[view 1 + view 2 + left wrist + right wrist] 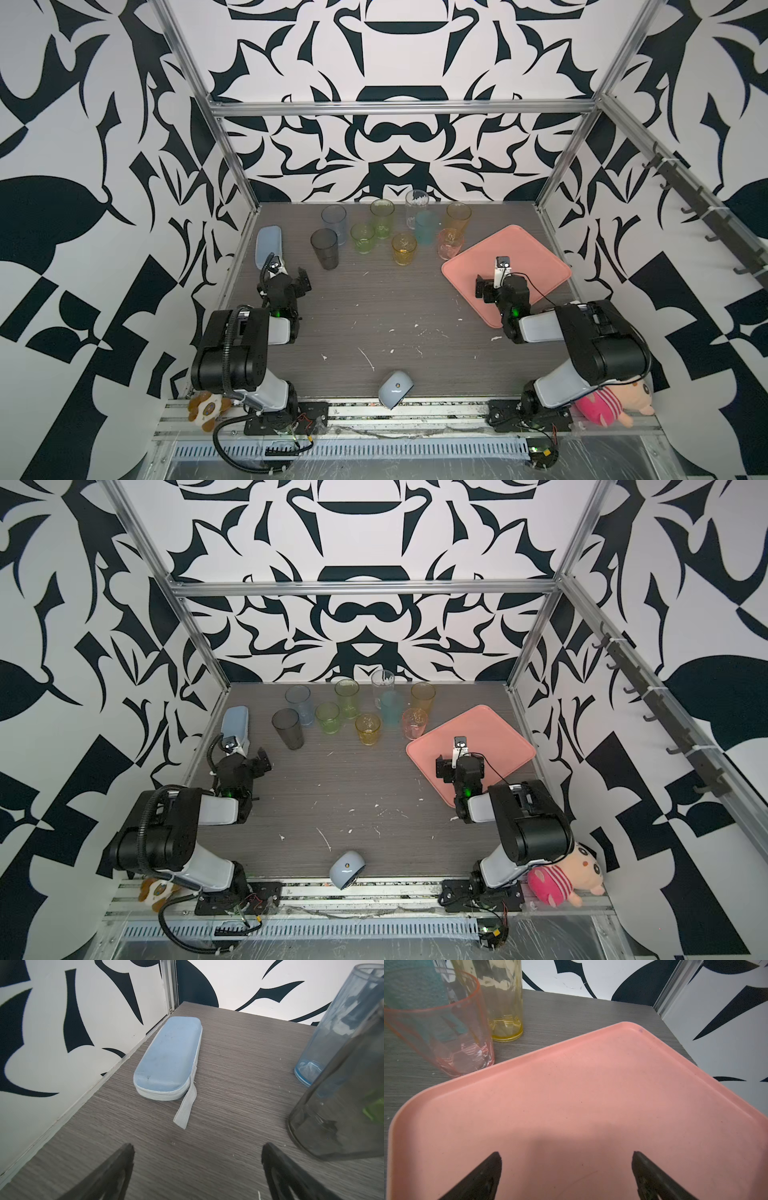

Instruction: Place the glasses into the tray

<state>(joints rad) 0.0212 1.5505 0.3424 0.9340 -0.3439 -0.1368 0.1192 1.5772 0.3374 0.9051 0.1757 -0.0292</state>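
Grey wood-grain table (pixel 374 324), black-and-white patterned walls all round. My left gripper (pixel 196 1147) hangs low over bare table, jaws wide apart, nothing in them. Ahead of it lies a pale-blue zip case (pixel 168 1057). Off to one side stands the grey glass (pixel 340 1105), with the blue glass (pixel 332 1028) behind it.

My right gripper (pixel 566 1155) hovers over the tray (pixel 591 1084), also spread wide and empty. The tray is bare; in both top views it sits on the right of the table, turned at an angle. The pink glass (pixel 446 1028) stands just beside the rim, touching or not I can't tell. Behind it are the tall amber glass (pixel 504 1001) and the teal glass (pixel 426 230).

All nine glasses (pixel 363 239) are upright in a cluster along the back; none is in the tray yet.

Handling, my guess: thin hard walls, light, smooth and slippery, and the tall ones tippy. I'd take them from the side at mid-wall with a gentle squeeze. Pink is nearest my right, grey nearest my left.

Writing: none readable. The clear glass (pixel 416 208) has white marks, too small to read.
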